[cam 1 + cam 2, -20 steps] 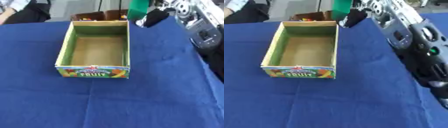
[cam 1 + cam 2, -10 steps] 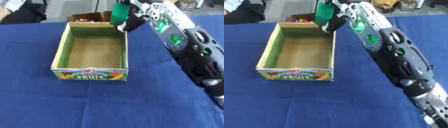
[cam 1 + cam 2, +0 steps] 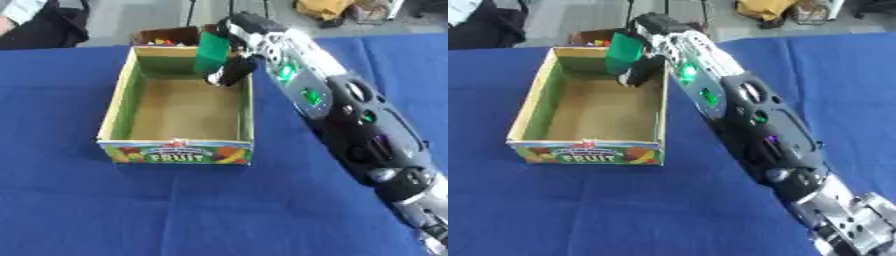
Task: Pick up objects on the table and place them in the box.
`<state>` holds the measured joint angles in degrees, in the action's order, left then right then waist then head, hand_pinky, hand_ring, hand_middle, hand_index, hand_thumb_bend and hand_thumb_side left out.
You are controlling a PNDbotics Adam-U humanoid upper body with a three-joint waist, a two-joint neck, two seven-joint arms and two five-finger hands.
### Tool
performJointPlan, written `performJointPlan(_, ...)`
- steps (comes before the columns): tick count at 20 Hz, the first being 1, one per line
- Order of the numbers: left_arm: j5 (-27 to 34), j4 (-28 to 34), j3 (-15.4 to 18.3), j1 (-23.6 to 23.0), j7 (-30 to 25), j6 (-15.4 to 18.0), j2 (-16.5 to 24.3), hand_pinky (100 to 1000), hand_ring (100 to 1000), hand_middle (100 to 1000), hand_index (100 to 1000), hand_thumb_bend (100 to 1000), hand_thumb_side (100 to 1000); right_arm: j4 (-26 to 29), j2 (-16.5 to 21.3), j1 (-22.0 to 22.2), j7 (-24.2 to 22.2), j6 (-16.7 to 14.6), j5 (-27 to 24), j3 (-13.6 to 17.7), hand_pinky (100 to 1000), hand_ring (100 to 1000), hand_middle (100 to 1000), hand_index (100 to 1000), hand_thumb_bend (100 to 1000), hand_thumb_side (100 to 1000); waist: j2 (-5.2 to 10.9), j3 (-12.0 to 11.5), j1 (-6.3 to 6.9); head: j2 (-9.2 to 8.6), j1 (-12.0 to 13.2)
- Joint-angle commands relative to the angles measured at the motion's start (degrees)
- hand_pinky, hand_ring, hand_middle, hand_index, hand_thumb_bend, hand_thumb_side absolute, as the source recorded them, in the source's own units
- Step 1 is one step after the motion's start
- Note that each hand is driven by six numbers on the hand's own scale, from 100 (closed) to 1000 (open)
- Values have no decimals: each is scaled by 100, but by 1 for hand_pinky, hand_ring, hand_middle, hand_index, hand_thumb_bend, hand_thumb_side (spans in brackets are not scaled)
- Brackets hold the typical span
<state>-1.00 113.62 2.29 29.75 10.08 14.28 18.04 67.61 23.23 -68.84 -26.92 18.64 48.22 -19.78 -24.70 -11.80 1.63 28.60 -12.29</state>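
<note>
Your right robot hand (image 3: 234,70) is stretched out over the far right corner of the cardboard box (image 3: 115,114), with its fingers curled round a green block (image 3: 211,52). You hold the block upright above the box's far end, just inside the right wall; from these pictures you cannot tell whether its lower edge touches the box or hangs clear of it. The dark fingers (image 3: 637,73) show below the block, dipping toward the box's inside.

The box sits open on the blue cloth (image 3: 219,205) that covers the surface, its printed fruit label (image 3: 178,154) facing you. Its inner walls are green and its floor is plain brown.

Your right arm (image 3: 750,115) runs from the lower right corner up to the box, with small green lights along it. The right eye view shows more of that arm, down to the silver joint (image 3: 846,225) near the bottom edge, while the left eye view cuts it off sooner.

Behind the box, past the surface's far edge, a second brown container (image 3: 166,36) with small coloured things inside peeks out; the left eye view shows it more fully.
</note>
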Motion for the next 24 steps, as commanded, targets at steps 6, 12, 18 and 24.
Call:
performJointPlan(6,32,97,-12,147,-27,16,47,852,981,973,1000,100,1000,-745,-249,-132,-214,-349,139,87,695,739,478,599,132,365,64,-87,-17,-74,-44)
performJointPlan(12,34,97,-5,151,-16,14,47,852,980,972,1000,100,1000,-794,-266,-141,-520,-645,122,137,736,803,622,743,245,550,44,-100,-29,-54,-2)
performJointPlan(18,31,97,-2,127,-11,11,48,852,980,971,1000,100,1000,-434,-197,-173,-714,-744,-53,251,804,906,810,891,456,684,82,-71,-37,-46,16)
performJointPlan(24,23,97,3,89,-14,-2,54,853,979,971,1000,100,1000,63,-74,-208,-714,-677,-254,367,824,932,842,913,553,683,165,-28,-19,-29,40)
